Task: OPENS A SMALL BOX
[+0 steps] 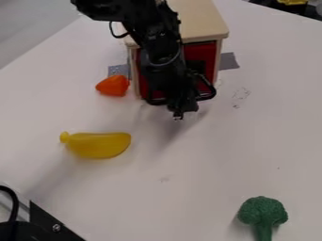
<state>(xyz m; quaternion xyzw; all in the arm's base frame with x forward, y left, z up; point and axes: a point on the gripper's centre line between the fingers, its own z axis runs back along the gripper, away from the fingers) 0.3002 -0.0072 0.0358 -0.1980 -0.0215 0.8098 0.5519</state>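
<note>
Box front looks closed, the opening is for us left to do

At the lower left edge we see a black plate (53,223). More to the right, a yellow toy banana (97,145) lies on the white table (207,164), well apart from the box. Above it in the view, an orange toy (113,85) lies just beside the box's left side, near a piece of grey tape (118,70).

Next comes the wooden box (195,21), which is the thing of our task. It stands at the upper middle of the table, with its red front (200,51) toward us. The black arm (162,47) hangs before this front and covers much of it. The gripper (178,114) is low, in front of the box, near the table. If its jaws are apart or together, we cannot tell, and whether it touches the box is also not clear.

We judge that the task is at its beginning: the gripper is brought to the box, but we see no door standing out. Getting hold of the front and pulling it open is left.

To the right, another grey tape (229,60) lies beside the box, and a green toy broccoli (263,214) is at the lower right.
</note>
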